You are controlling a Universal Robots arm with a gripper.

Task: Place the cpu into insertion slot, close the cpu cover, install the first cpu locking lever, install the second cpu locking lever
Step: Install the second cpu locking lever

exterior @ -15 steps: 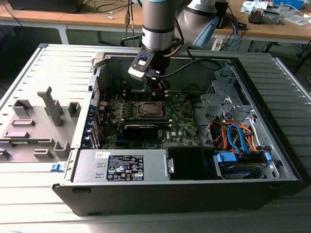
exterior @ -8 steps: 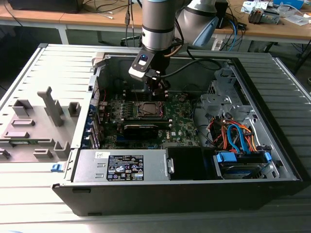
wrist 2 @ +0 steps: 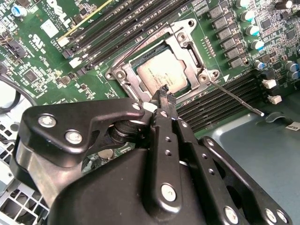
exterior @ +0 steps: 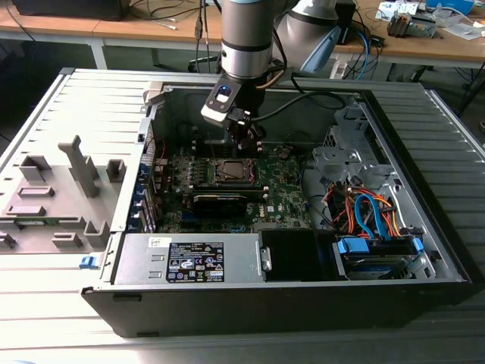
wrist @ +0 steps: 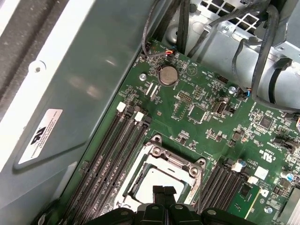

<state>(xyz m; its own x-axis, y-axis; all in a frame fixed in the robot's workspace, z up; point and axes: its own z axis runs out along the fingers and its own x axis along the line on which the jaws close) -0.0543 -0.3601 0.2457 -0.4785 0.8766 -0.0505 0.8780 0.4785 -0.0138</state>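
Gripper (wrist 2: 164, 94) was held just above the insertion slot (wrist 2: 205, 75).
Its fingers were pressed together, empty; the cpu (wrist 2: 161, 72) was seated inside, framed by the cpu cover (wrist 2: 180, 40).

Electronics lab, wooden workbenches (exterior: 76, 30) strewn with cables (exterior: 170, 14), opened computer case (exterior: 303, 299) on slatted table (exterior: 45, 303)

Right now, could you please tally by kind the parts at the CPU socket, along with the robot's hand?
cpu: 1
cpu cover: 1
locking lever, clearly seen: 1
hand: 1
Total: 4
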